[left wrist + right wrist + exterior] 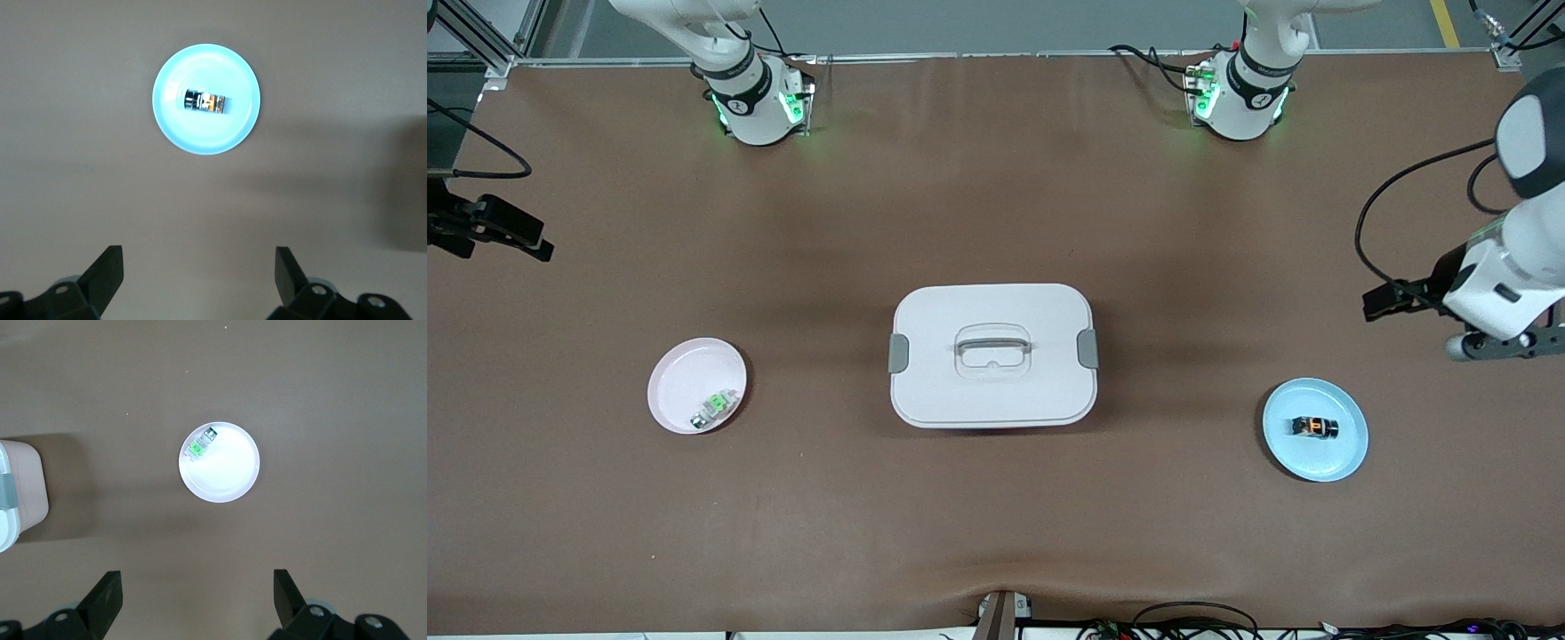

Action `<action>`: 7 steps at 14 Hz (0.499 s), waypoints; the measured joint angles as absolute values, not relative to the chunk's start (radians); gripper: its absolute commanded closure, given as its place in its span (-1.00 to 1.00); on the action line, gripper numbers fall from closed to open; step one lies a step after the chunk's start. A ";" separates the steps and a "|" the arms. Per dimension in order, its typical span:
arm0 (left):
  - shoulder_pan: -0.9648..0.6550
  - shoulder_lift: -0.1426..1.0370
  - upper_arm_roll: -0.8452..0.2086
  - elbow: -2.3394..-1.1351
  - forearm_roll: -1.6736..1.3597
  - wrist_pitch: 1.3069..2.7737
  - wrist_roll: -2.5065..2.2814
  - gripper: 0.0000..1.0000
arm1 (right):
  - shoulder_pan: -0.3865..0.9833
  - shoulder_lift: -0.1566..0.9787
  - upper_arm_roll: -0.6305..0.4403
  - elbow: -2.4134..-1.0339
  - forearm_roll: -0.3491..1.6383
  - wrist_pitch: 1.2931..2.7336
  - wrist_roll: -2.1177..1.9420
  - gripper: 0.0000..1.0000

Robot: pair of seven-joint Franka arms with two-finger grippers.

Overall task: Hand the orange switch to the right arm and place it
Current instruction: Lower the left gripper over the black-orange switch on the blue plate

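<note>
The orange switch (1314,428) lies on its side in a small blue plate (1347,458) toward the left arm's end of the table. The left wrist view shows the switch (205,102) in the plate (175,130). My left gripper (1396,300) is open and empty, high over bare table beside the blue plate; its own view shows it too (199,267). My right gripper (494,229) is open and empty, high over bare table at the right arm's end, and also shows in the right wrist view (197,587).
A white lidded container (993,356) with a handle and grey clips stands mid-table. A pink plate (676,382) holds a tiny green-and-white part (713,409) toward the right arm's end; both show in the right wrist view, the plate (230,480) and the part (200,443).
</note>
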State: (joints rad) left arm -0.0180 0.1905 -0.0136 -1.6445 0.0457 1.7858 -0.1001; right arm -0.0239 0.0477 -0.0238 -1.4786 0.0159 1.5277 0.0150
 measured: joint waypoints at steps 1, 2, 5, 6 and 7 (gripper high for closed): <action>-0.018 0.206 -0.014 -1.658 0.046 1.817 -0.100 -1.00 | -0.024 0.048 -0.024 -1.479 0.016 1.528 0.015 -1.00; -0.018 0.222 -0.014 -1.673 0.046 1.851 -0.100 -1.00 | -0.024 0.048 -0.024 -1.478 0.016 1.528 0.015 -1.00; -0.017 0.269 -0.014 -1.726 0.046 1.971 -0.100 -1.00 | -0.024 0.048 -0.024 -1.478 0.016 1.528 0.015 -1.00; -0.015 0.287 -0.014 -1.738 0.046 2.007 -0.100 -1.00 | -0.024 0.048 -0.024 -1.478 0.016 1.528 0.015 -1.00; -0.013 0.306 -0.014 -1.746 0.046 2.037 -0.100 -1.00 | -0.024 0.048 -0.024 -1.478 0.016 1.528 0.015 -1.00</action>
State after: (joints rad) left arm -0.0130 0.3056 -0.0136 -1.7460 0.0457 2.0368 -0.1002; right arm -0.0239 0.0477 -0.0238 -1.4784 0.0159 1.5276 0.0150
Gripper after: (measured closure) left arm 0.000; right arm 0.000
